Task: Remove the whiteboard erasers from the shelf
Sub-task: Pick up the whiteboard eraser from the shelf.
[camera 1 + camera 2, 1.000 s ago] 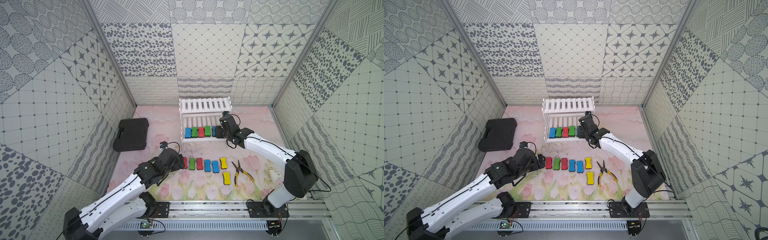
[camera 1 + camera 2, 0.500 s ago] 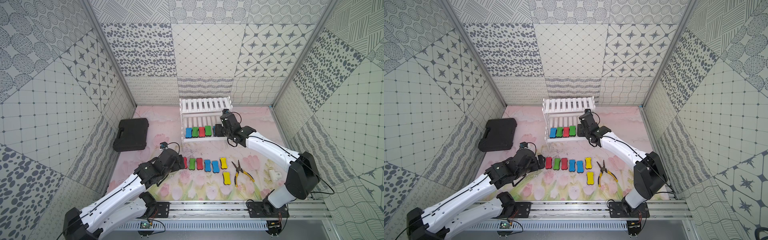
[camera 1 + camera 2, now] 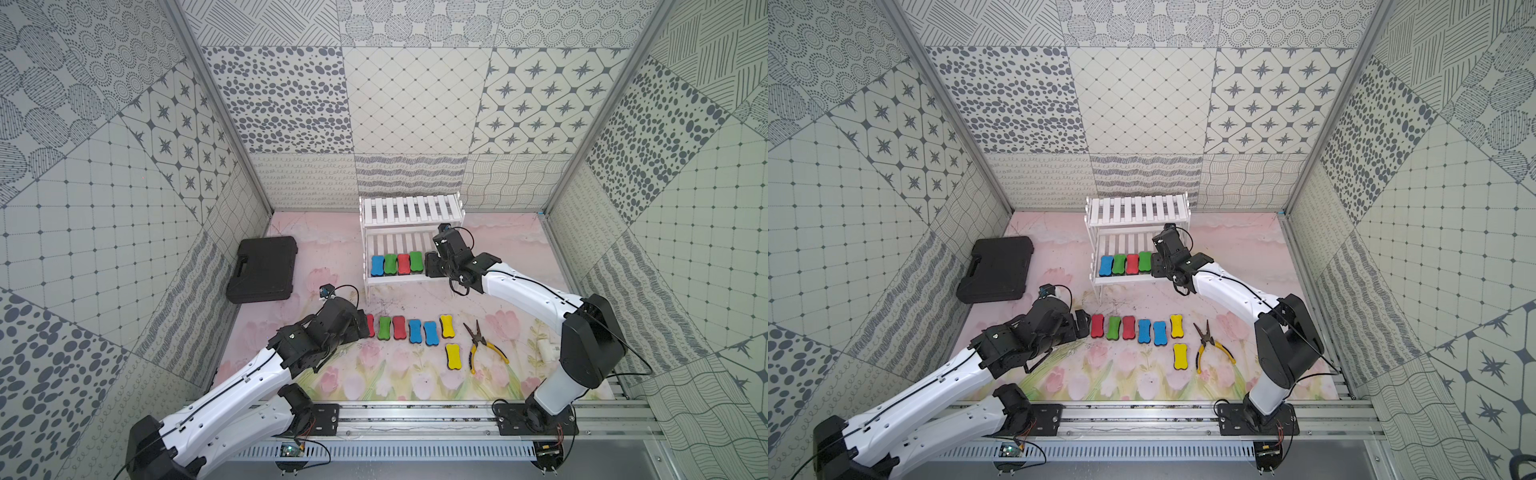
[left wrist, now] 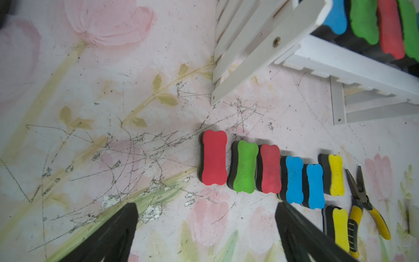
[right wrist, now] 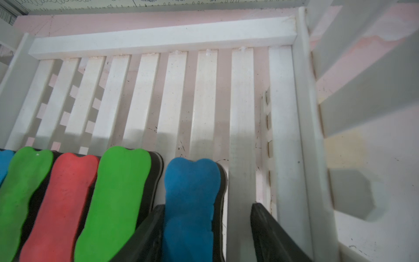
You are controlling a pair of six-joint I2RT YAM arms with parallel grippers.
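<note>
floral mat [image 3: 395, 386] holds shelf [image 3: 395, 279], black case [image 3: 262, 268], pliers [image 3: 477, 337].

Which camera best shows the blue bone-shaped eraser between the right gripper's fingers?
Right wrist view: the blue bone-shaped eraser lies close-up on the white slatted shelf. In both top views the right gripper hides it; the left wrist view's edge crops it.

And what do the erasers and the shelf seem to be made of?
The erasers: probably foam, matte coloured tops with rounded edges, over a dark felt-like layer. The shelf: probably white-painted wood; flat slats, scuffed matte paint.
</note>
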